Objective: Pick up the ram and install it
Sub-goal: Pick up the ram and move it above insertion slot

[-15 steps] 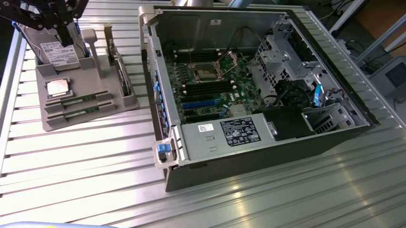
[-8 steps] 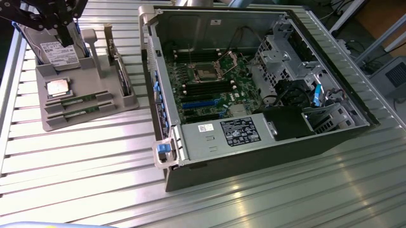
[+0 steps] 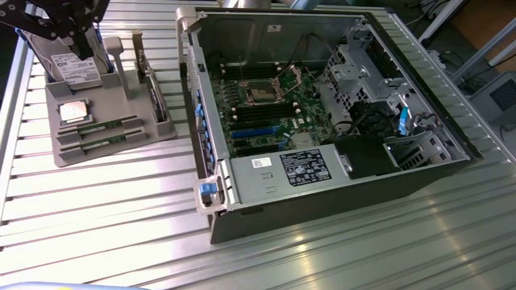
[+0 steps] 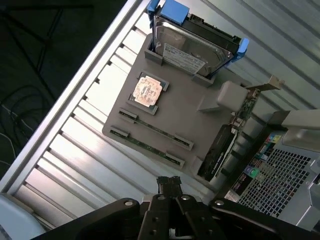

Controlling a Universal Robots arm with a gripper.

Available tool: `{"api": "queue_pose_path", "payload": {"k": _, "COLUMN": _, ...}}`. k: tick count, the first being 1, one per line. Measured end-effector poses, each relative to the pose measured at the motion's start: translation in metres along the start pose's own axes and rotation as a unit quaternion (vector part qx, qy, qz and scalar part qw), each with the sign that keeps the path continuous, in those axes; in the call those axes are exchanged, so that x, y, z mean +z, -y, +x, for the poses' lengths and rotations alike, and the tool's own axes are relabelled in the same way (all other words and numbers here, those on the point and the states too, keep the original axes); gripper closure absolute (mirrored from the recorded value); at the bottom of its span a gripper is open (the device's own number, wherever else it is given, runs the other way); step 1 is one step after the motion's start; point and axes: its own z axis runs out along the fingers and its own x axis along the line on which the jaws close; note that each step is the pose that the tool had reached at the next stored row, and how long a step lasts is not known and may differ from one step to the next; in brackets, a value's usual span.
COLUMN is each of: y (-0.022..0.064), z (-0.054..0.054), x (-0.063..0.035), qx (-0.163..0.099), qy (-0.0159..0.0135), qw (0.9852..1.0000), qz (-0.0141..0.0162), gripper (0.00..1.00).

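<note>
Two green ram sticks lie flat in slots of the grey holder tray (image 3: 153, 130): one (image 3: 101, 128) nearer the tray's middle, the other (image 3: 106, 143) by its front edge. The wrist view shows the same two sticks (image 4: 159, 131) (image 4: 144, 146) side by side. My gripper (image 3: 81, 51) hangs over the tray's front part, with its fingers pressed together and nothing between them. In the wrist view the shut gripper (image 4: 170, 184) is well above the tray, apart from the ram.
A square silver CPU (image 3: 72, 112) sits on the tray behind the ram. An expansion card (image 4: 220, 150) stands on edge on the tray's side nearest the case. The open computer case (image 3: 322, 109) lies at the exterior view's right, its motherboard (image 3: 266, 115) exposed. The slatted metal table (image 3: 105, 199) carries everything.
</note>
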Motion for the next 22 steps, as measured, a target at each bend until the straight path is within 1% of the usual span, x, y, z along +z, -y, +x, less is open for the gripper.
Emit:
{"api": "queue_pose_path", "payload": {"k": 3, "y": 0.0, "z": 0.0, "x": 0.0, "qx": -0.009, "qy": -0.0004, "qw": 1.0, "qz": -0.0001, "gripper": 0.89}}
{"api": "queue_pose_path", "payload": {"k": 5, "y": 0.0, "z": 0.0, "x": 0.0, "qx": -0.02, "qy": -0.0008, "qw": 0.9998, "qz": -0.0001, "gripper": 0.89}}
{"api": "queue_pose_path", "payload": {"k": 11, "y": 0.0, "z": 0.0, "x": 0.0, "qx": -0.044, "qy": -0.002, "qw": 0.999, "qz": 0.0, "gripper": 0.89}}
{"api": "queue_pose_path", "payload": {"k": 14, "y": 0.0, "z": 0.0, "x": 0.0, "qx": -0.059, "qy": -0.0027, "qw": 0.9982, "qz": 0.0001, "gripper": 0.89}}
{"api": "queue_pose_path", "payload": {"k": 16, "y": 0.0, "z": 0.0, "x": 0.0, "qx": -0.065, "qy": -0.0031, "qw": 0.9979, "qz": 0.0002, "gripper": 0.89}}
{"api": "queue_pose_path", "payload": {"k": 22, "y": 0.0, "z": 0.0, "x": 0.0, "qx": -0.093, "qy": -0.0045, "qw": 0.9957, "qz": 0.0005, "gripper": 0.89}}
